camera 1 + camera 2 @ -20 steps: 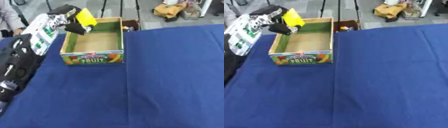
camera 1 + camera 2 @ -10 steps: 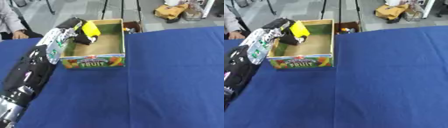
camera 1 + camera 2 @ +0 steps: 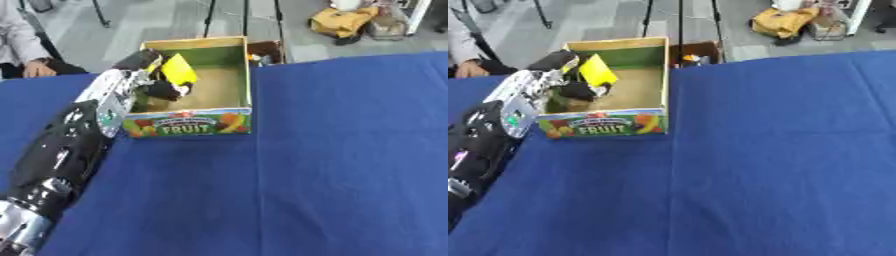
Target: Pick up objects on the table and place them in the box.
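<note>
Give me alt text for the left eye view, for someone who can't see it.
The left robot hand reaches over the left wall of an open cardboard fruit box, its fingers curled round a yellow object held inside the box. The box stands at the far side of a table covered in blue cloth, and the right hand is out of view.

Blue-clothed table (image 3: 332, 165); open fruit-printed cardboard box (image 3: 206, 123) standing on it, far left side.
</note>
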Available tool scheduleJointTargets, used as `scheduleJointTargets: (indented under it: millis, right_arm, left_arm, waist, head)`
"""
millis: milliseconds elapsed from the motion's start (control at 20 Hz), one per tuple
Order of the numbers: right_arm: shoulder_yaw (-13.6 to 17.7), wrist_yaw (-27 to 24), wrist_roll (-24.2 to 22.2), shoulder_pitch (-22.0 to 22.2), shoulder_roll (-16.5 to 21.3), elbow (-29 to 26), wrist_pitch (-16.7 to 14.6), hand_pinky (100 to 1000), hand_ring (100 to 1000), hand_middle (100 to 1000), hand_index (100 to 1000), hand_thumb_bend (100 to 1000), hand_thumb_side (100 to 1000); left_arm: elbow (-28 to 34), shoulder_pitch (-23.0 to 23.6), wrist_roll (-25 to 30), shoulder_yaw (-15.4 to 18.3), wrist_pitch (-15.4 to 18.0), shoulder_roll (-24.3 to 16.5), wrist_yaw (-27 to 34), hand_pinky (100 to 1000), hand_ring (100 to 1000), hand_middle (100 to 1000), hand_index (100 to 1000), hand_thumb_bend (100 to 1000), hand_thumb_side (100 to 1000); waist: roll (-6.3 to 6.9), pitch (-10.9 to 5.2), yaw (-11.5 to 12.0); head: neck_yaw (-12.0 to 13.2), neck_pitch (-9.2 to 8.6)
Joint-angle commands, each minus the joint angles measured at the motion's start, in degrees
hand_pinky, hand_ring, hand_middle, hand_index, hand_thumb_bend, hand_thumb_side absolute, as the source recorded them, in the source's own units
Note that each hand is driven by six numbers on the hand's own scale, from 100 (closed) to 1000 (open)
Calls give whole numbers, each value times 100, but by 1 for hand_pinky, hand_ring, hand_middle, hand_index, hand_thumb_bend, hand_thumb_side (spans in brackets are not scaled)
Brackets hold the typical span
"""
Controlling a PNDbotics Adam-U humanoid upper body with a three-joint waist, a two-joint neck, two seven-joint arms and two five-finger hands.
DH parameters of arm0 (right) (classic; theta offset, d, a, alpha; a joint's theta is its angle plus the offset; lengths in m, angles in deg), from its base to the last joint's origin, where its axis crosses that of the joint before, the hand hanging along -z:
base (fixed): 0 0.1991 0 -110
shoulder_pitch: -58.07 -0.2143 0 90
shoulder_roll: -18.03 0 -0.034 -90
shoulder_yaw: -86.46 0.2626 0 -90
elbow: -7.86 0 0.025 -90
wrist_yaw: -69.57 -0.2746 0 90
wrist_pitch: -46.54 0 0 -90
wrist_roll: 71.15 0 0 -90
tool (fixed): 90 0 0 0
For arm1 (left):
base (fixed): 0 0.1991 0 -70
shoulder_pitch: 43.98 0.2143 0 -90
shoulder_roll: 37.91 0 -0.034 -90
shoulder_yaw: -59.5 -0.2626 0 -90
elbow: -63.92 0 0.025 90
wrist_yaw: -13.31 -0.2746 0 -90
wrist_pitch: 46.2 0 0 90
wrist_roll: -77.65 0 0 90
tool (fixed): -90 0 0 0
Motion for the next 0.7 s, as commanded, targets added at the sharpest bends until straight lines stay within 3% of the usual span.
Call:
scheduleJointTargets:
  millis: [50,150,300,450,700]
  right_arm:
    - [25,-60,9,-96,108,-85,9,742,853,637,857,100,1000]
    - [28,-57,12,-93,107,-85,15,742,853,637,854,100,1000]
    - [29,-54,19,-87,102,-85,23,741,853,636,855,100,1000]
    - [32,-50,24,-78,99,-85,31,742,853,636,855,100,1000]
    - [29,-45,26,-73,82,-85,34,742,853,637,855,100,1000]
  left_arm:
    - [21,-77,50,64,50,-91,-78,545,587,610,758,100,558]
    - [6,-73,110,64,79,-88,-104,584,637,672,819,102,566]
    - [5,-70,217,69,131,-86,-109,630,724,758,888,195,585]
    - [21,-66,323,71,185,-97,-124,677,786,829,991,334,612]
    - [42,-43,419,79,222,-117,-235,727,847,893,1000,566,668]
  waist:
    - [-26,-134,-11]
    - [-29,-138,-14]
    - [-28,-145,-11]
    - [-26,-157,-10]
    - [-24,-180,-21]
  head:
    - [19,-72]
    - [14,-72]
    - [14,-69]
    - [11,-71]
    - [11,-88]
